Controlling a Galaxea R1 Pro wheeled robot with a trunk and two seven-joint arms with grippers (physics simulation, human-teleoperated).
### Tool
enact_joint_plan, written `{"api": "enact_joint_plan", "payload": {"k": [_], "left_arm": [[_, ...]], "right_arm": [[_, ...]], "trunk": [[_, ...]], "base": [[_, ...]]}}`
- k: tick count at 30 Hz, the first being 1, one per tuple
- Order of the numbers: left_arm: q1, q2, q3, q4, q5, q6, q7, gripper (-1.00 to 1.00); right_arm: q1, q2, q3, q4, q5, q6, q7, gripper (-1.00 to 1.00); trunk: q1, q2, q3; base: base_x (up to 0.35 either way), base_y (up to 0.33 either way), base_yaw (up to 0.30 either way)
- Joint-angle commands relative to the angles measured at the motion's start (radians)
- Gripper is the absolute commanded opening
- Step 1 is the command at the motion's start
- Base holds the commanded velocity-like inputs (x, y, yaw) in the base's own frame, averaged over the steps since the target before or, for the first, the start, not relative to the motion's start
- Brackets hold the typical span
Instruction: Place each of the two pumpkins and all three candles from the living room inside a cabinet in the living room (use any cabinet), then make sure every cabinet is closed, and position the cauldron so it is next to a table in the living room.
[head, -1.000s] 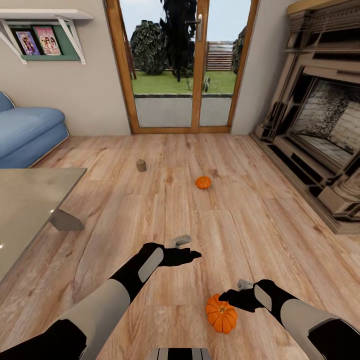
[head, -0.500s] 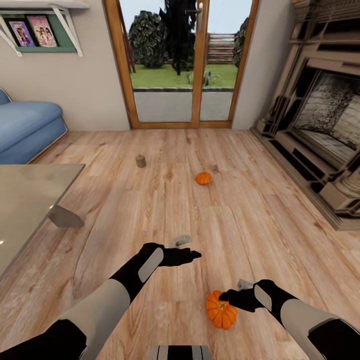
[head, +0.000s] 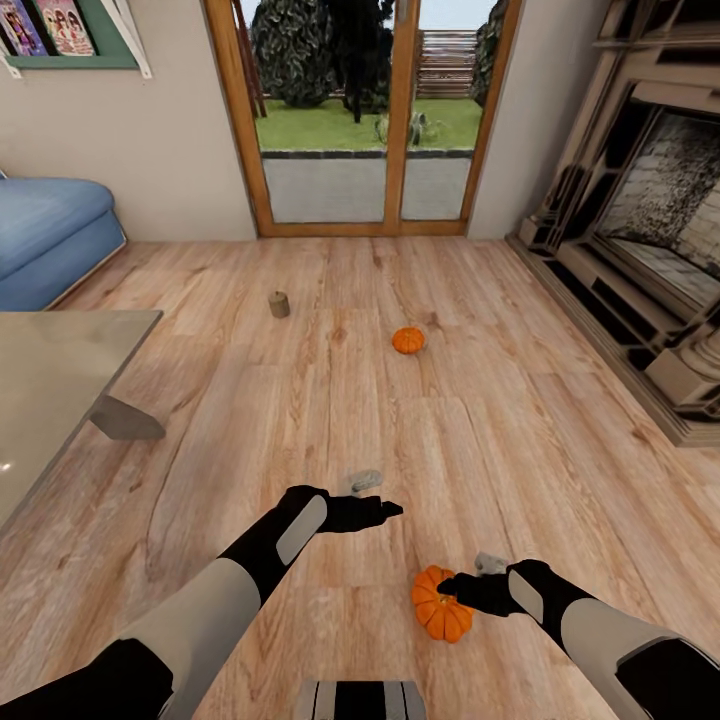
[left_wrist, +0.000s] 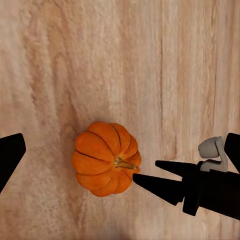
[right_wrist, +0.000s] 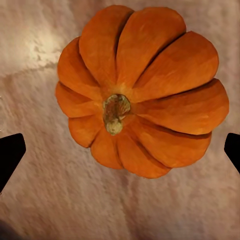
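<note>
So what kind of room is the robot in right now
Most likely a living room: a blue sofa along the left wall, a stone fireplace on the right, and a glass garden door ahead, all around a wooden floor.

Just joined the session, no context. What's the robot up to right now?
It is going for the near pumpkin on the wooden floor. The right pincer hangs over it, open, not gripping yet. The left pincer hovers empty beside it. A second pumpkin and one candle sit farther out on the floor, toward the glass doors.
</note>
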Motion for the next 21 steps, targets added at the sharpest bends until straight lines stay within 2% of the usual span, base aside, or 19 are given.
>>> {"api": "enact_joint_plan", "payload": {"k": [1,6,21], "left_arm": [[-0.001,0.0,0.0,0.0,-0.003,0.003,-0.003,1.0],[-0.001,0.0,-0.001,0.0,-0.003,0.003,-0.004,1.0],[-0.001,0.0,-0.001,0.0,-0.003,0.003,-0.004,1.0]], "right_arm": [[0.0,-0.001,0.006,-0.001,-0.005,-0.018,0.003,1.0],[0.0,0.0,0.007,-0.001,-0.005,-0.1,0.005,1.0],[0.002,0.0,0.008,-0.001,-0.003,-0.12,0.006,1.0]], "trunk": [[0.0,0.0,-0.001],[0.0,0.0,-0.001],[0.0,0.0,-0.001]], "base": [[0.0,0.0,0.0],[0.0,0.0,0.0],[0.0,0.0,0.0]]}}
